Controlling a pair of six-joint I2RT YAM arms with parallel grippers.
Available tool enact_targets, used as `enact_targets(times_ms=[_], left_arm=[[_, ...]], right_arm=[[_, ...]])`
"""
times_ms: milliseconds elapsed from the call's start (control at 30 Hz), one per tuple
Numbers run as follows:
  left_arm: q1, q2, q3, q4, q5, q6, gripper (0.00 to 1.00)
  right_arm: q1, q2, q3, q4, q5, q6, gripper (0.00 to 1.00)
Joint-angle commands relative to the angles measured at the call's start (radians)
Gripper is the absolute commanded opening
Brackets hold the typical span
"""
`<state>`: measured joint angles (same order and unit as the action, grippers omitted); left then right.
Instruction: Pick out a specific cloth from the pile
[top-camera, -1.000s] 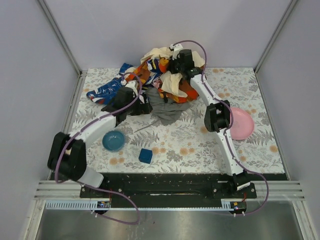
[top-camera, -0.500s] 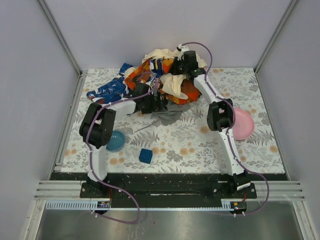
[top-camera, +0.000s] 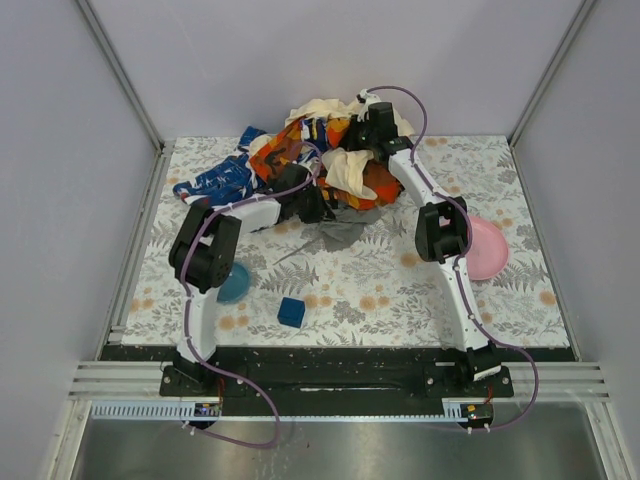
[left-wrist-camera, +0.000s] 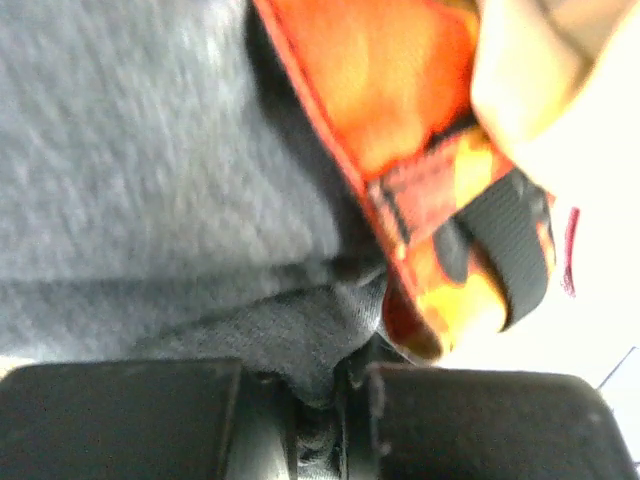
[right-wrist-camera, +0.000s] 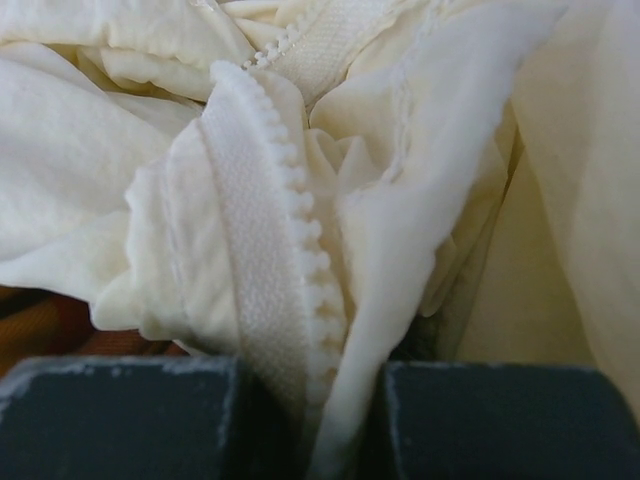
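The pile (top-camera: 320, 160) sits at the back middle of the table, a heap of cream, orange-red-black and blue-and-white cloths. The dark grey cloth (top-camera: 342, 232) spreads out from the pile's near edge. My left gripper (top-camera: 316, 205) reaches into that edge and is shut on a fold of the grey cloth (left-wrist-camera: 170, 180), which bunches between the black fingers (left-wrist-camera: 120, 420). The orange patterned cloth (left-wrist-camera: 400, 110) lies right beside it. My right gripper (top-camera: 360, 128) is at the top of the pile, shut on a hemmed fold of the cream cloth (right-wrist-camera: 260, 260).
A blue bowl (top-camera: 232, 283) stands near the left arm's elbow and a small blue cube (top-camera: 291, 311) lies in the near middle. A pink plate (top-camera: 482, 247) sits at the right, partly under the right arm. Grey walls enclose the flowered table (top-camera: 400, 290).
My left arm has swung in from the left to the pile's near edge and its jaws have closed on the grey cloth. The right gripper stays on the cream cloth.
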<state>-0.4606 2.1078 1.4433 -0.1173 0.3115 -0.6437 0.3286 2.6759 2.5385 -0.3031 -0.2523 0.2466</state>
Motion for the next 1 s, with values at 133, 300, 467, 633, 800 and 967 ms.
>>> enact_targets(times_ms=[133, 300, 467, 633, 800, 967], left_arm=[[-0.046, -0.428, -0.222, 0.197, 0.186, 0.047, 0.0], [-0.079, -0.701, -0.262, 0.191, 0.261, 0.114, 0.0], [-0.112, -0.943, -0.222, 0.145, 0.241, 0.209, 0.0], [-0.113, -1.083, -0.108, 0.048, 0.153, 0.275, 0.0], [-0.113, -1.095, -0.012, -0.033, 0.17, 0.279, 0.0], [-0.113, -1.098, -0.014, -0.05, 0.173, 0.245, 0.0]], right_arm=[[-0.003, 0.019, -0.053, -0.194, 0.09, 0.008, 0.14], [-0.003, 0.007, -0.07, -0.194, 0.082, -0.032, 0.19], [-0.003, 0.002, -0.075, -0.195, 0.116, -0.036, 0.2], [-0.003, -0.005, -0.075, -0.217, 0.091, -0.038, 0.29], [-0.003, -0.074, -0.073, -0.243, 0.056, -0.067, 0.52], [-0.003, -0.24, -0.076, -0.307, 0.015, -0.139, 0.67]])
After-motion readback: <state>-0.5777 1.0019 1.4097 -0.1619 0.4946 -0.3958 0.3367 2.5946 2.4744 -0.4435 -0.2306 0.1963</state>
